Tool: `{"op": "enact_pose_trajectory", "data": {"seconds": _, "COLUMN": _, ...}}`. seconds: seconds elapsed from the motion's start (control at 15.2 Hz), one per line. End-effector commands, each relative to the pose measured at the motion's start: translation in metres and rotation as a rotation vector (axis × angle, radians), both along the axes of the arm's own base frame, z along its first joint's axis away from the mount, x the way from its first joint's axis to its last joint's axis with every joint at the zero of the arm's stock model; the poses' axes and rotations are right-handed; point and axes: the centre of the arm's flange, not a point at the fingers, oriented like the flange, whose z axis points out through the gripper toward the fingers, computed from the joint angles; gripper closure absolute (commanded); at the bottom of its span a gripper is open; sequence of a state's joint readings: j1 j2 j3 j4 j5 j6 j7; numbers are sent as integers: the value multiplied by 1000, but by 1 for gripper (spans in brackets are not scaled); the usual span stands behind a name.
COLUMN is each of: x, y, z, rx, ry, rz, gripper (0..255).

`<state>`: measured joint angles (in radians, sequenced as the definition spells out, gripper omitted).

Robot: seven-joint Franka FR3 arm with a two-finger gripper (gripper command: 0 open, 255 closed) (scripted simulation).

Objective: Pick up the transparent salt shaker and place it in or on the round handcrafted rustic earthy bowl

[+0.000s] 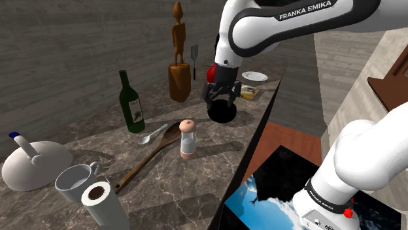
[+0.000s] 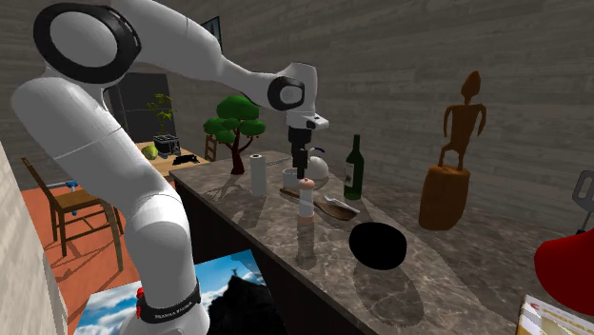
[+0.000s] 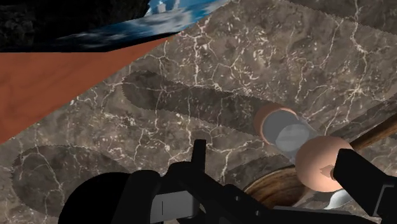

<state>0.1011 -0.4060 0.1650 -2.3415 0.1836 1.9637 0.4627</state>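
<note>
Your gripper [image 1: 222,99] hangs in the upper middle of the shoulder view with its fingers spread apart, closed on nothing and clear of the counter. The salt shaker [image 1: 187,139] stands upright at the centre of that frame, with a clear body and a peach cap and base. It sits on the marble counter [image 1: 216,173], below and left of the gripper and apart from it. The bowl [image 1: 222,115] renders as a plain black round shape, just upper right of the shaker and right under the gripper in that frame. In the second exterior view the gripper sits upper middle, directly over the shaker [image 2: 306,205] with a small gap. The bowl [image 2: 377,245] is lower right of the shaker, near the counter's front edge. In the wrist view you see the shaker [image 3: 289,135] from above, its cap next to one finger [image 3: 359,181]; you cannot tell contact from that view alone. Back in the shoulder view, a wooden spoon [image 1: 145,159] runs from just left of the shaker down toward the lower left, and a metal spoon [image 1: 152,136] lies beside its head. A green bottle [image 1: 132,103] stands left of centre and a wooden figure [image 1: 178,59] at upper middle. A white mug [image 1: 75,181], a paper roll [image 1: 103,204] and a white lidded dish [image 1: 36,166] crowd the lower left corner.
</note>
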Motion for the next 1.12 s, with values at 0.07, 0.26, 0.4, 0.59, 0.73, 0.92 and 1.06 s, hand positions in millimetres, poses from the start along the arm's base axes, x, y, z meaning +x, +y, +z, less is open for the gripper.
{"op": "enact_pose_trajectory", "data": {"seconds": 0.07, "x": 19, "y": 27, "z": -19, "rx": 15, "ry": -8, "rz": -10, "gripper": 0}}
{"op": "enact_pose_trajectory", "data": {"seconds": 0.26, "x": 40, "y": 53, "z": -35, "rx": 29, "ry": -16, "rz": -19, "gripper": 0}}
{"op": "enact_pose_trajectory", "data": {"seconds": 0.4, "x": 54, "y": 71, "z": -46, "rx": 38, "ry": -21, "rz": -25, "gripper": 0}}
{"op": "enact_pose_trajectory", "data": {"seconds": 0.59, "x": 62, "y": 82, "z": -58, "rx": 43, "ry": -24, "rz": -29, "gripper": 0}}
{"op": "enact_pose_trajectory", "data": {"seconds": 0.73, "x": 63, "y": 83, "z": -69, "rx": 43, "ry": -24, "rz": -29, "gripper": 0}}
{"op": "enact_pose_trajectory", "data": {"seconds": 0.92, "x": 63, "y": 86, "z": -84, "rx": 43, "ry": -24, "rz": -29, "gripper": 0}}
{"op": "enact_pose_trajectory", "data": {"seconds": 1.06, "x": 63, "y": 87, "z": -92, "rx": 43, "ry": -24, "rz": -29, "gripper": 0}}
